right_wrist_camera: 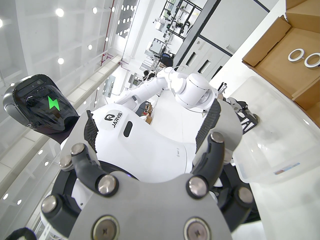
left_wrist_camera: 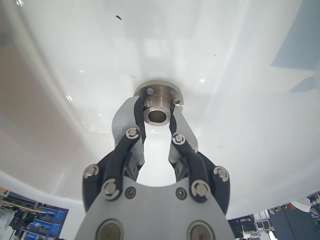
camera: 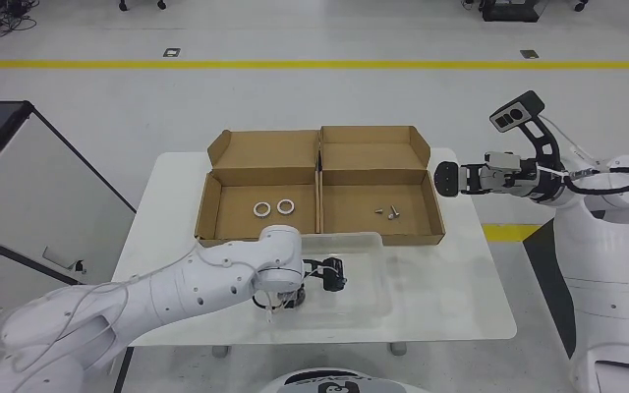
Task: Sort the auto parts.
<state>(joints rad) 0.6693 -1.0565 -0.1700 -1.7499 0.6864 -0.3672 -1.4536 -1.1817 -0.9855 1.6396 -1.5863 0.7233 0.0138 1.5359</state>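
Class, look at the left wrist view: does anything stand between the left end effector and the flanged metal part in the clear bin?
Nothing visible does. The left end effector has its fingers pressed against both sides of the hub of the flanged metal part, which stands on the floor of the clear bin.

I find no lettering or number I can read on anything on the table. The clear plastic tub (right_wrist_camera: pixel 262 151) carries a small sticker (right_wrist_camera: pixel 287 168) on its outer wall, with a blue band and a touch of orange, but its print is too small for me to make out. On my left arm (right_wrist_camera: pixel 195 88), close to the wrist, sits a little yellow triangular warning sign (right_wrist_camera: pixel 203 112). I cannot tell what symbol it bears.
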